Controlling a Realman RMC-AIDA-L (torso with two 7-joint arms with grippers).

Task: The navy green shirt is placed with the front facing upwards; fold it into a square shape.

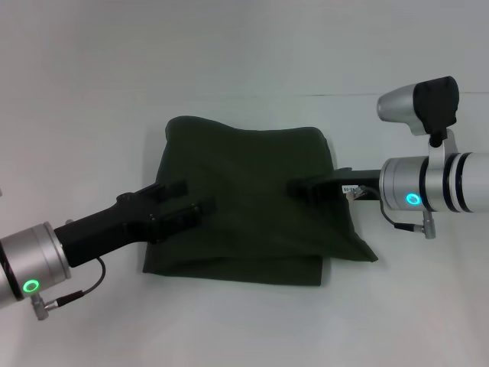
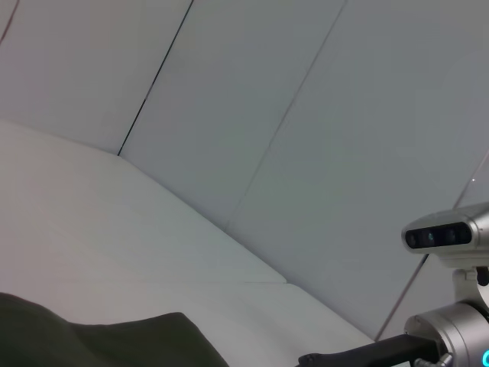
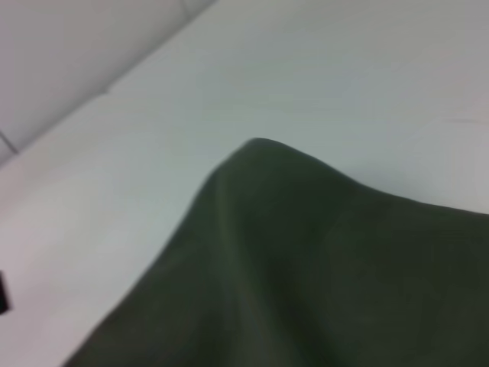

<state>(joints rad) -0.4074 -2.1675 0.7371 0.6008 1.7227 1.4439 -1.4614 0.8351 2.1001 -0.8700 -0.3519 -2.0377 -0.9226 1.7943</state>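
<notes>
The navy green shirt lies folded into a rough rectangle on the white table, plain green side up, with no lettering showing. Its right edge flares out into a loose flap. My left gripper reaches in from the left and rests open over the shirt's left part. My right gripper reaches in from the right over the shirt's right part. The left wrist view catches a strip of the shirt, and the right wrist view shows a raised hump of the shirt.
White table surface surrounds the shirt on all sides, with a white wall behind it. The right arm's wrist and camera show at the edge of the left wrist view.
</notes>
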